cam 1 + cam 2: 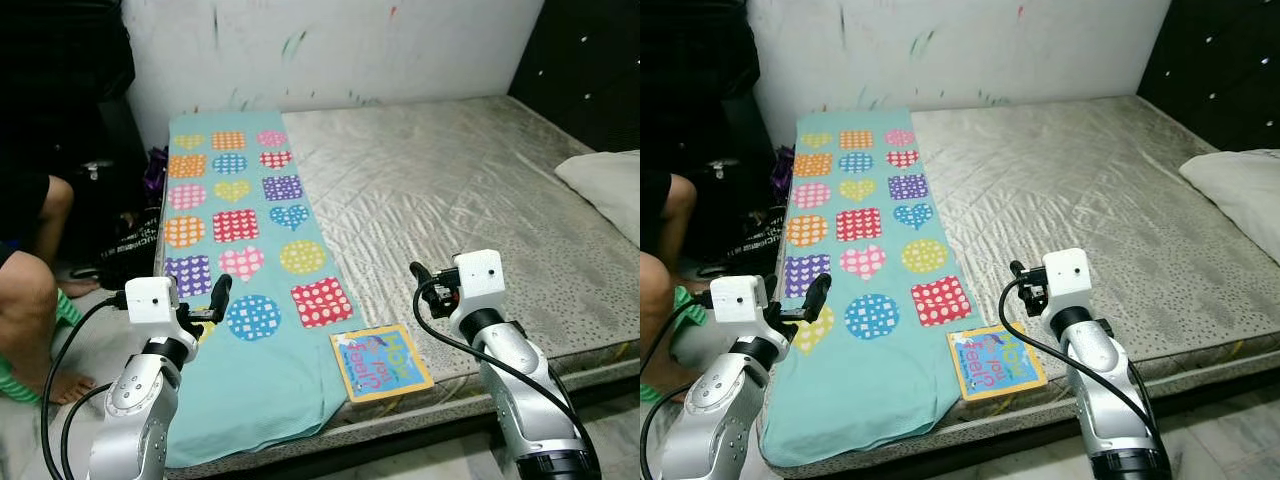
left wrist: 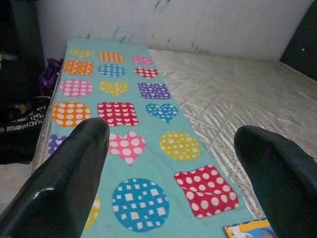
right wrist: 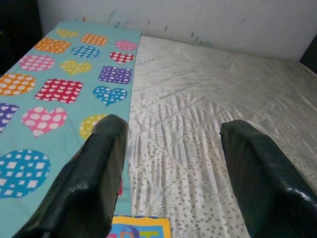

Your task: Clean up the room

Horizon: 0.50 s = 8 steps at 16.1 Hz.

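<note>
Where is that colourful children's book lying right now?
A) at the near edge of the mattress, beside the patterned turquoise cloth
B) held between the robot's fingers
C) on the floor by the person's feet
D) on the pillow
A: the children's book lies flat at the near edge of the mattress, right beside the turquoise cloth, with both grippers open above the bed.
</note>
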Tool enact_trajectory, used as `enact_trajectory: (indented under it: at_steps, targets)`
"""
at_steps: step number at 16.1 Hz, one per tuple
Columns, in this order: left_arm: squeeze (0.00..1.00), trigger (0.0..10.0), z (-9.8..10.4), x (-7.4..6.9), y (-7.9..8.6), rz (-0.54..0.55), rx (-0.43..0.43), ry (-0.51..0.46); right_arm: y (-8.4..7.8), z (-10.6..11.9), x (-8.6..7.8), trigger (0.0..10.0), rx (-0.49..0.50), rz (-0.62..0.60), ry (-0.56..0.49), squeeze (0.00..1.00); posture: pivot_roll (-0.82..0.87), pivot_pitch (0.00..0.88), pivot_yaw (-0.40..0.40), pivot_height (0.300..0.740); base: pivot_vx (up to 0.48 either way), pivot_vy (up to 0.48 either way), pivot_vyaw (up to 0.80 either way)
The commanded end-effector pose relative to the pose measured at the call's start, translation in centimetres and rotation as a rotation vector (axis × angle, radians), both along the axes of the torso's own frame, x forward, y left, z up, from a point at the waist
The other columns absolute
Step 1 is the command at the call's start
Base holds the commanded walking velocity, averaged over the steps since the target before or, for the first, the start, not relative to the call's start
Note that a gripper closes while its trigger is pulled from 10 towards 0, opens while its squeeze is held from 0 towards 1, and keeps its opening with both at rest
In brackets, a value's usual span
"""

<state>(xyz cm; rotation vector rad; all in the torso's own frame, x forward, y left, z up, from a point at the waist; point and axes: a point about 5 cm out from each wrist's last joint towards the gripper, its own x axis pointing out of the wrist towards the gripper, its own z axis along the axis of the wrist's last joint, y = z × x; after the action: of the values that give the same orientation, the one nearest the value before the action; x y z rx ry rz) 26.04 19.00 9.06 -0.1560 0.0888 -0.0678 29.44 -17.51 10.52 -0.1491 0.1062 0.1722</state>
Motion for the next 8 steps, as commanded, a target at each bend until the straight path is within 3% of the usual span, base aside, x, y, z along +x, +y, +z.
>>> enact_trajectory:
  at_steps: [1, 8]
  targets:
    - [0.00, 10.0, 0.21, 0.23, -0.20, -0.001, 0.013, -0.008, -0.23, 0.32, 0.20, 10.0, -0.008, 0.000, -0.011, 0.00, -0.13, 0.000, -0.012, 0.740, 0.000, -0.315, 0.00]
    - [0.00, 10.0, 0.18, 0.19, -0.13, 0.000, 0.009, -0.002, -0.22, 0.18, 0.03, 10.0, -0.010, -0.001, -0.006, 0.00, -0.14, 0.000, -0.008, 0.740, 0.000, -0.450, 0.00]
